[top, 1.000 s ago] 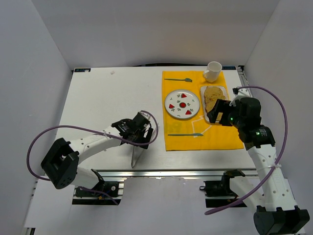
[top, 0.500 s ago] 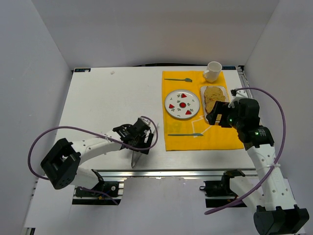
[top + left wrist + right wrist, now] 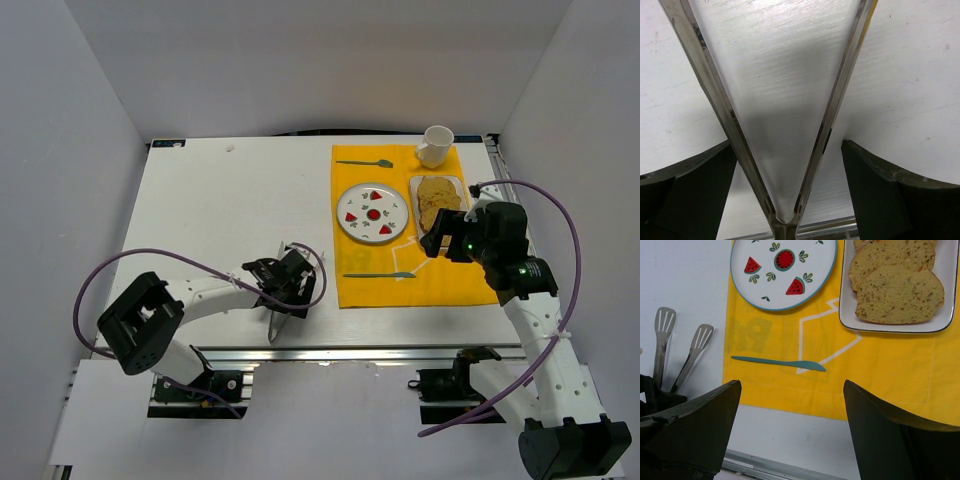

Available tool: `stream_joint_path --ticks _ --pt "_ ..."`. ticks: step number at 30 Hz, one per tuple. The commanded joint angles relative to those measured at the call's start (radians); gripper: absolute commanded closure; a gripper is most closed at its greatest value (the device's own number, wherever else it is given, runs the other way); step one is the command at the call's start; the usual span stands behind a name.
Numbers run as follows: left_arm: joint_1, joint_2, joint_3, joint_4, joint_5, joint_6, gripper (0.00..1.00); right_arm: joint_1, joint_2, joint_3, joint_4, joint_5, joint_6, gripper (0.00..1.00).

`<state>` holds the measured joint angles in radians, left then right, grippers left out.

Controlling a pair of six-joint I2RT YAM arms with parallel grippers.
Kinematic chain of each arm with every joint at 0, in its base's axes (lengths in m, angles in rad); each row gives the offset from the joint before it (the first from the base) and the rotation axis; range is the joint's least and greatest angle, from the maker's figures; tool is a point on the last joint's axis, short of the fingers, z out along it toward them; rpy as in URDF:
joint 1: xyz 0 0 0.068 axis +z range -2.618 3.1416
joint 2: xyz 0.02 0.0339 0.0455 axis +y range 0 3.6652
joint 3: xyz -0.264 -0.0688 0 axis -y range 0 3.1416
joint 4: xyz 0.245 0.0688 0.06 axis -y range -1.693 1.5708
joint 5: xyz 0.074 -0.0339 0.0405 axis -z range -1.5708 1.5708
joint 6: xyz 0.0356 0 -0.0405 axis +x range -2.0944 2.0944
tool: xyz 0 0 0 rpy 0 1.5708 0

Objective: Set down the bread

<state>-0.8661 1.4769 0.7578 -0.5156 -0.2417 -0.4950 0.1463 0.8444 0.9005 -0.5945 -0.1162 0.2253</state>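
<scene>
Three golden-tan bread slices (image 3: 436,198) lie overlapping in a white rectangular tray (image 3: 461,182) on the yellow mat; in the right wrist view the nearest slice (image 3: 900,294) sits in the tray (image 3: 890,326) at the top right. The round watermelon plate (image 3: 372,213) lies left of the tray and holds no bread. My right gripper (image 3: 437,240) is open and empty, just in front of the tray, above the mat's near part (image 3: 791,385). My left gripper (image 3: 283,283) is open, its jaws straddling metal tongs (image 3: 830,120) near their hinge.
A white mug (image 3: 434,146) stands behind the tray. A teal spoon (image 3: 365,162) lies behind the plate and a teal knife (image 3: 380,274) in front of it. The tongs (image 3: 276,322) reach to the table's near edge. The yellow mat (image 3: 450,280) covers the right side.
My left gripper has moved toward the table's near edge and down over the tongs. The right gripper has shifted slightly; the bread has not moved.
</scene>
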Motion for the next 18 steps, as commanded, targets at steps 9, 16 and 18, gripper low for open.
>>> stream_joint_path --ticks 9,16,18 --pt "-0.004 -0.033 -0.098 0.048 -0.01 -0.034 0.25 0.004 0.004 -0.002 0.03 -0.022 -0.017 0.11" --pt "-0.004 -0.066 -0.059 -0.032 -0.04 -0.02 0.53 0.004 0.016 0.006 0.042 -0.025 -0.007 0.11" --pt "-0.004 -0.078 -0.005 -0.107 -0.059 -0.001 0.54 0.003 0.025 0.023 0.044 -0.011 0.003 0.1"
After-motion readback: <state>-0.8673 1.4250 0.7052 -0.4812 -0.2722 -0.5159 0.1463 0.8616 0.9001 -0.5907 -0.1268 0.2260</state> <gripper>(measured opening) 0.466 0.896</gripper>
